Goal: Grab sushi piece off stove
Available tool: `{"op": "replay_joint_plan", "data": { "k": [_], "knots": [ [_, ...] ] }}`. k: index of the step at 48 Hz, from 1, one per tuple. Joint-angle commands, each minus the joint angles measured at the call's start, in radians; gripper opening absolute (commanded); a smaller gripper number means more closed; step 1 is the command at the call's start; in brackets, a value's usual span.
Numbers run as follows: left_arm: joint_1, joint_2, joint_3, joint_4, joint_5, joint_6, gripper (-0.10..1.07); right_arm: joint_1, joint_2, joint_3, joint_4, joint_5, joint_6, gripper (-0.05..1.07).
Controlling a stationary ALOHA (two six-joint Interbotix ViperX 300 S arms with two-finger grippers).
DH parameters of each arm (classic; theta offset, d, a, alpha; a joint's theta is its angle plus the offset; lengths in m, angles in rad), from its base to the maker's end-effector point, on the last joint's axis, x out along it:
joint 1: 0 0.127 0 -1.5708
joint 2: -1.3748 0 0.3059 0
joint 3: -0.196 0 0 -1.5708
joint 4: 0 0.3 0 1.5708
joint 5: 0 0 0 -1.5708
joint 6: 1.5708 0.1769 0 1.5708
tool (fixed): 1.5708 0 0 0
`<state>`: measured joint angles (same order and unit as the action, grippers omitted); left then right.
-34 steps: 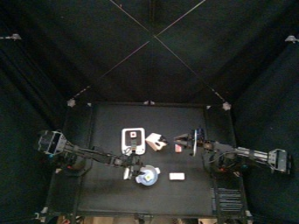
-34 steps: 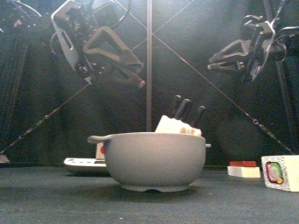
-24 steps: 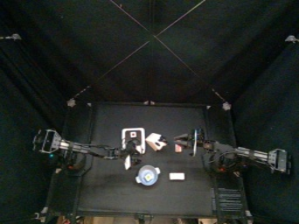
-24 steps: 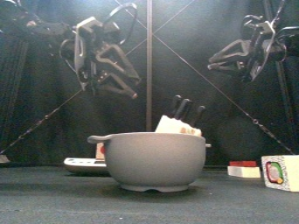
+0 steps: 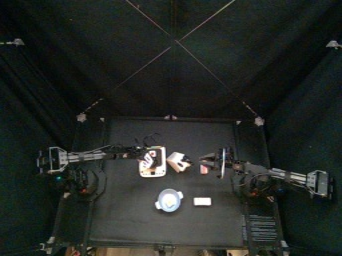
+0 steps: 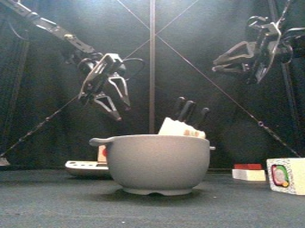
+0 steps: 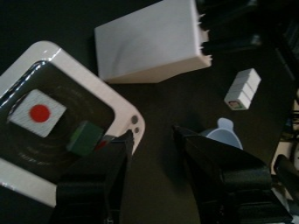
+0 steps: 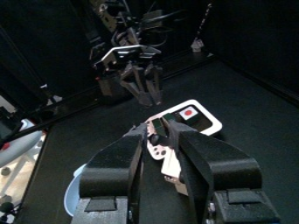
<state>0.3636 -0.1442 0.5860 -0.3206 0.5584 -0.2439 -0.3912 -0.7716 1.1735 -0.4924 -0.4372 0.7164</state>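
The stove (image 5: pixel 151 160) is a white slab with a dark burner, left of the table's middle. In the left wrist view the stove (image 7: pixel 59 96) carries a white sushi piece with a red spot (image 7: pixel 41 111) and a small green piece (image 7: pixel 84 137). My left gripper (image 7: pixel 146 142) is open and hangs just above the stove's near corner; it shows in the top view (image 5: pixel 143 153) and the front view (image 6: pixel 110 107). My right gripper (image 8: pixel 158 144) is open, held high at the right (image 6: pixel 252 69), apart from the stove (image 8: pixel 193 116).
A grey round dish (image 6: pixel 152 163) stands at the table's front middle (image 5: pixel 168 200). A small white block (image 5: pixel 202 201) lies to its right. A white box (image 7: pixel 152 39) with dark handles stands just right of the stove. Other small blocks (image 6: pixel 286 175) sit front right.
My left arm has swung from above the round dish back toward the stove, and its gripper now hangs lower over it. The right arm has not moved.
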Motion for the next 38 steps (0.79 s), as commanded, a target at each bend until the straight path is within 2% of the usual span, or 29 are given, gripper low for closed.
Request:
{"op": "replay_joint_plan", "data": {
  "k": [1,6,10,18,25,32,38],
  "knots": [
    [0.009,0.026,-0.066,0.103,0.089,-0.060,0.80,-0.005,0.002,-0.011,0.003,-0.006,0.002,0.68],
    [0.005,0.057,-0.109,0.272,0.166,-0.196,0.80,-0.003,0.002,-0.009,0.002,-0.006,0.002,0.68],
    [0.003,0.077,-0.126,0.379,0.184,-0.324,0.80,-0.005,0.002,-0.009,0.003,-0.006,0.003,0.68],
    [0.003,0.106,-0.129,0.538,0.184,-0.560,0.80,-0.005,0.002,-0.009,0.003,-0.006,0.003,0.68],
    [0.002,0.141,-0.132,0.575,0.184,-0.663,0.85,-0.005,0.002,-0.009,0.003,-0.006,0.003,0.68],
    [0.002,0.187,-0.149,0.551,0.178,-0.680,0.94,-0.005,0.002,-0.009,0.002,-0.006,0.003,0.68],
    [0.002,0.221,-0.169,0.528,0.164,-0.686,0.97,-0.005,0.002,-0.009,0.003,-0.006,0.003,0.68]
  ]
}}
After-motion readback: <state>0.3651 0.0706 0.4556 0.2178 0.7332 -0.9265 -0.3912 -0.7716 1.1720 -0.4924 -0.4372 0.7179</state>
